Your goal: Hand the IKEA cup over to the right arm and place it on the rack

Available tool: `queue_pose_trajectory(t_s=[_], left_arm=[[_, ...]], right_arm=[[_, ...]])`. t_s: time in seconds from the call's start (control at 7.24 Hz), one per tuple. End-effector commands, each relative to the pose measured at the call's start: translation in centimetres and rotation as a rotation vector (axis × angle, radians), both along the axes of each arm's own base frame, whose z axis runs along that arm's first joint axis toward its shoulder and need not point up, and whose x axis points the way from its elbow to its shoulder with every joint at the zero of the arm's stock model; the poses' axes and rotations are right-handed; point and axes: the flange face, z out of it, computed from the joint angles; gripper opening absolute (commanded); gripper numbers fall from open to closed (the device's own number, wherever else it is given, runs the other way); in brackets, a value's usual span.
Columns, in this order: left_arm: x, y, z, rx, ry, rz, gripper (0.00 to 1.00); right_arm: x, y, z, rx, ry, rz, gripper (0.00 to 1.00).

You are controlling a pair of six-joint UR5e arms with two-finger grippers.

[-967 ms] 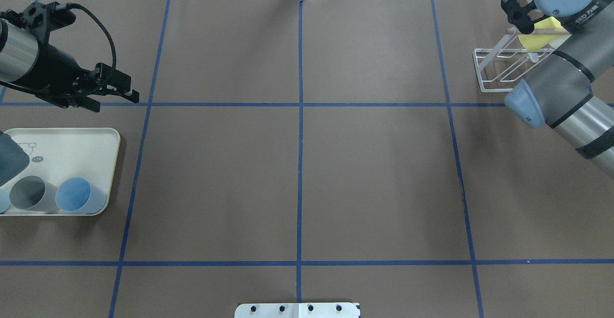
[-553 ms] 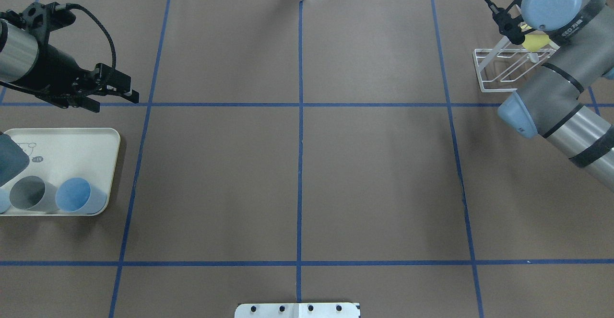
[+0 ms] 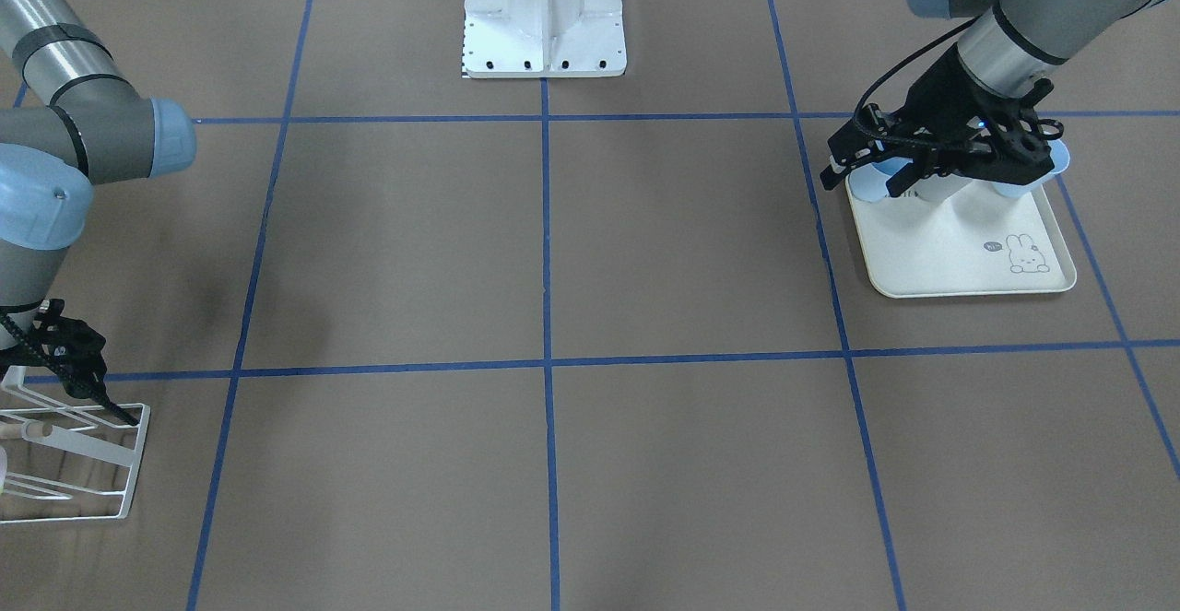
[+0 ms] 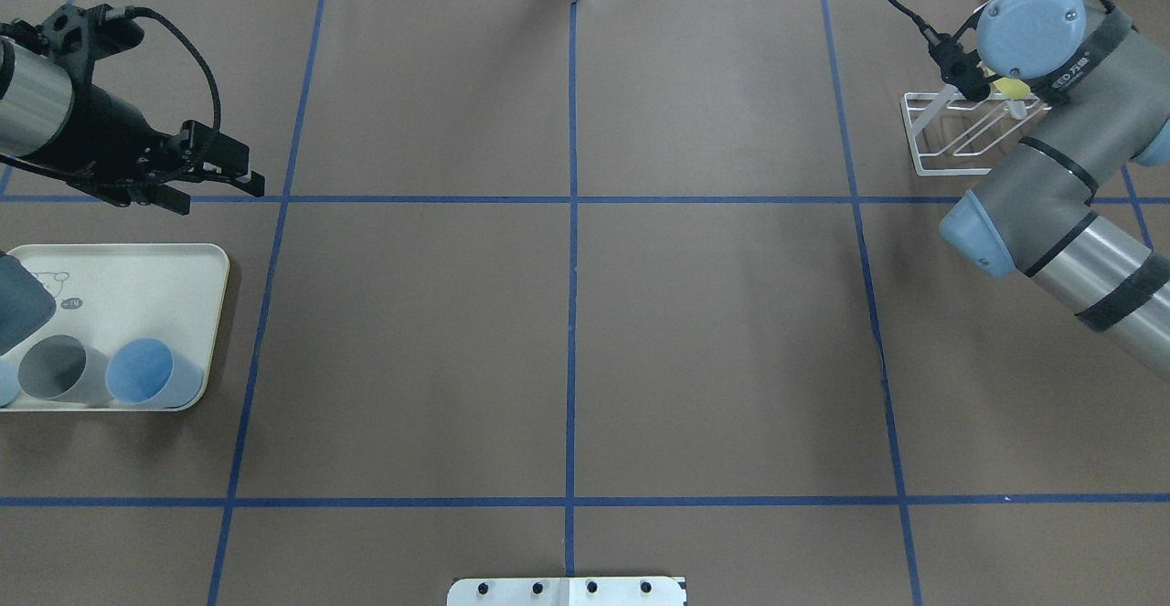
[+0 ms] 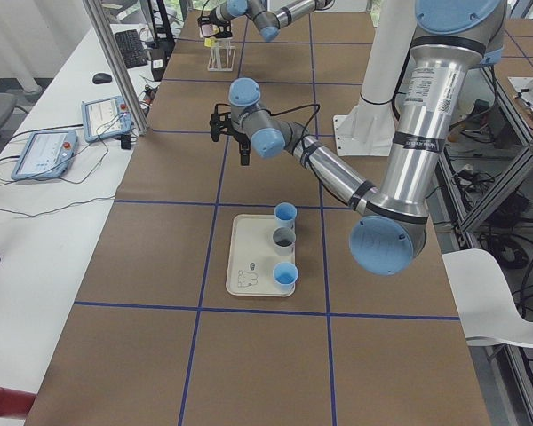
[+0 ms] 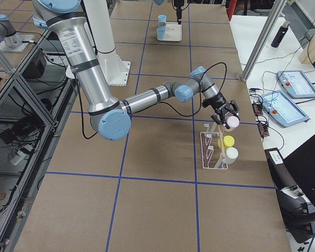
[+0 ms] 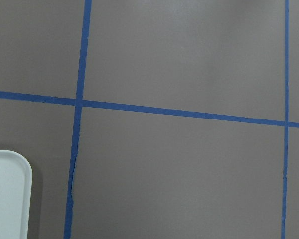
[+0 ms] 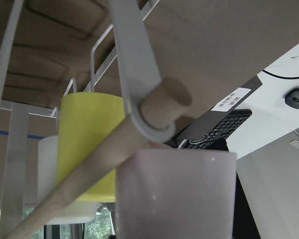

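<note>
While rack (image 6: 212, 152) holds yellow cup (image 6: 228, 141), tray (image 5: 249, 266) holds blue cups (image 5: 286, 212)

table (image 4: 731, 313): brown, blue tape grid (image 4: 571, 313) | white side bench (image 5: 35, 222): keyboard (image 5: 131, 49), tablets (image 5: 41, 153) | white chair (image 5: 506, 297)

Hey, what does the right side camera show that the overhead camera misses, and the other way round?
Only the exterior right view shows the pink cup at the right gripper, up against the rack, and a white cup at the rack's near end. Only the overhead view shows the left gripper clearly: jaws apart, empty, beyond the tray. Both show the rack, the yellow cup on it, and the tray with its blue cup and grey cup.
</note>
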Motion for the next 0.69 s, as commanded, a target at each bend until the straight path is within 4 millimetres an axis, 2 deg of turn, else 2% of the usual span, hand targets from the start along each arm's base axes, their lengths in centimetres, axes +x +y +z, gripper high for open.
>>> queue_pose_trajectory(t_s=[0.0, 0.14, 0.28, 0.55], left_arm=[[0.0, 0.0, 0.0, 0.000, 0.000, 0.000, 1.00], [0.0, 0.0, -0.1, 0.001, 0.001, 0.000, 1.00], [0.0, 0.0, -0.1, 0.002, 0.002, 0.000, 1.00], [0.0, 0.0, -0.1, 0.001, 0.001, 0.000, 1.00]], right_arm=[[-0.5, -0.1, 0.1, -0.001, 0.005, -0.003, 0.77], [-0.5, -0.1, -0.2, 0.006, -0.001, 0.004, 0.94], [-0.6, -0.2, -0.5, 0.008, -0.003, 0.005, 0.98], [-0.7, -0.3, -0.9, 0.015, -0.010, 0.007, 0.98]])
